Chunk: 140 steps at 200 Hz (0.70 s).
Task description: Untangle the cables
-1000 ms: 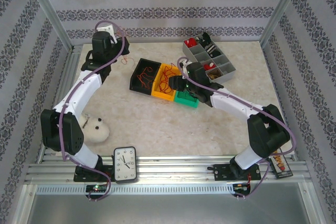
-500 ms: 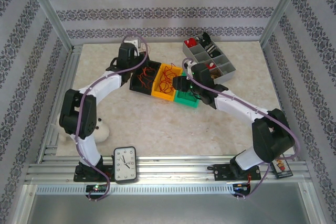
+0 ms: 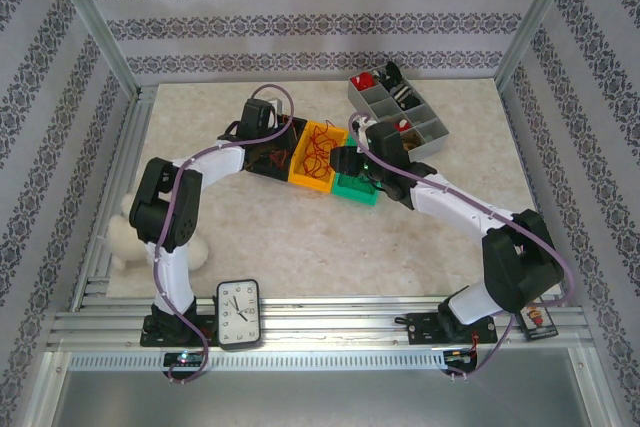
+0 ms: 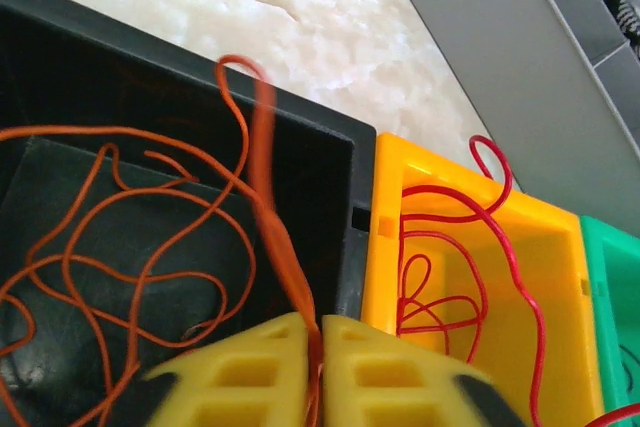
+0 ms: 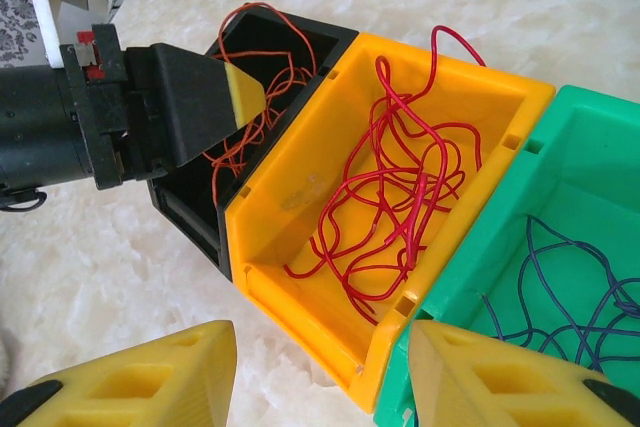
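Between the two yellow fingertips of my left pincer (image 4: 318, 332) run two orange strands (image 4: 262, 177). The tips are pressed almost together on them, with only a thin slit left, so I hold these two strands. One rises from the tips and bends over the far rim of the black bin (image 4: 300, 112). This pincer hangs over that bin, and inside it lie the other orange cables (image 4: 100, 247), loose and looping. I cannot count them one by one.

My right pincer (image 5: 320, 347) has its two fingers wide apart and nothing is between them. It hovers above the near edge where the yellow bin (image 5: 300, 187) touches the green bin (image 5: 590, 137).

I count three bins, side by side and touching: black, then yellow, then green. The red cables (image 5: 390, 187) are in the yellow one, one tangled clump, and one loop stands up over its far wall. The green one holds thin blue cables (image 5: 560, 287), also curled.

Farther out on the table (image 3: 300, 237), beyond the bins, stands one grey tray (image 3: 428, 145) with many compartments. Near my left base lies one white plush toy (image 3: 118, 237), and one clock (image 3: 238, 314) rests at the near edge between my two arms.
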Motion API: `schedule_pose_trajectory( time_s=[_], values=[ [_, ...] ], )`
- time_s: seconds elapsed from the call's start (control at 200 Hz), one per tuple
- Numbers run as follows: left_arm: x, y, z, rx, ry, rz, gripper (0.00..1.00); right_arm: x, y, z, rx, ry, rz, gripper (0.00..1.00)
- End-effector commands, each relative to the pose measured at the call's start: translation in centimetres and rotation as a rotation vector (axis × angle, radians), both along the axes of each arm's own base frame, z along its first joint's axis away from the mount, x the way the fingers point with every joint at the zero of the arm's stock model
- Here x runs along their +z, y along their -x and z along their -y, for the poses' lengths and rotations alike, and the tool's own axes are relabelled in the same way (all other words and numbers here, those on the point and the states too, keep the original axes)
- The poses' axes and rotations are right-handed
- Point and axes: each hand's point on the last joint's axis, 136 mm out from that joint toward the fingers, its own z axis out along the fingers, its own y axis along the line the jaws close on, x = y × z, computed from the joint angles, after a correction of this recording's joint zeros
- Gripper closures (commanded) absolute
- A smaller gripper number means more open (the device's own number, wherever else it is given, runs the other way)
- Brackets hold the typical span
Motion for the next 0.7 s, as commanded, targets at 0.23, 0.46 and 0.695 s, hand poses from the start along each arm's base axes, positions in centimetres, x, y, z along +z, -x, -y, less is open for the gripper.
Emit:
schedule_pose_trajectory(
  time_s=[0.23,0.46,0.695],
  values=[
    [11.1,1.1,-3.9,0.17,-0.034,0.264,0.36,0.8,-0.3,1.1,-0.046,-0.006,0.02,0.5],
    [12.0,4.7,-11.7,0.43,-0.23,0.309,0.2,1.3,-0.6,6.4,-0.197,0.079,0.06,0.5],
    [6.4,13.7,-22.9,0.657,-0.613,0.136,0.0,0.9,1.1,19.1,-0.521,0.351,0.188,0.32]
  ],
)
